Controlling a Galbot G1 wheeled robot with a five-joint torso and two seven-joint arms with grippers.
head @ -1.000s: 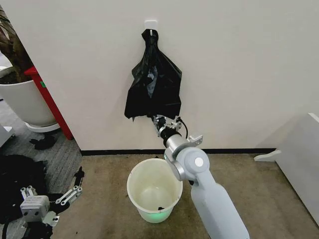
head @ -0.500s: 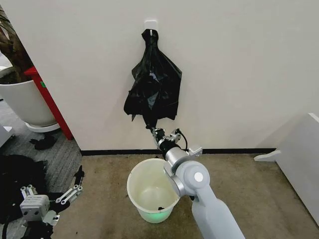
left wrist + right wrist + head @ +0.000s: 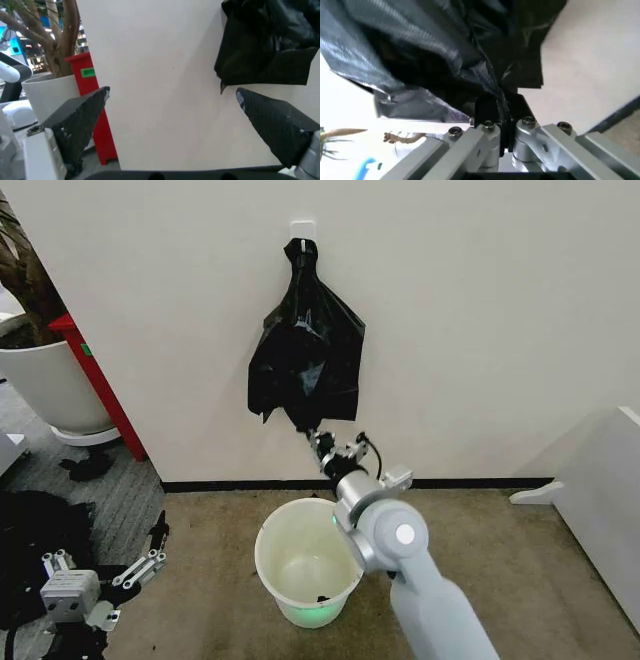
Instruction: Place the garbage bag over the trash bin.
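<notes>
The garbage bag (image 3: 305, 355) is hanging flat against the wall (image 3: 480, 310) from a hook (image 3: 302, 242), its long axis running straight down toward the trash bin (image 3: 309, 565), which is standing on the floor directly below the bag. The bag is thin, glossy, crinkled black plastic; the bin is smooth, round, white and tapering. The right hand (image 3: 318, 440) is reaching up just above the bin's rim, its fingers (image 3: 497, 108) pinching the bag's bottom edge. The left hand (image 3: 75, 590) is idling with fingers apart, low and well away from the bin.
</notes>
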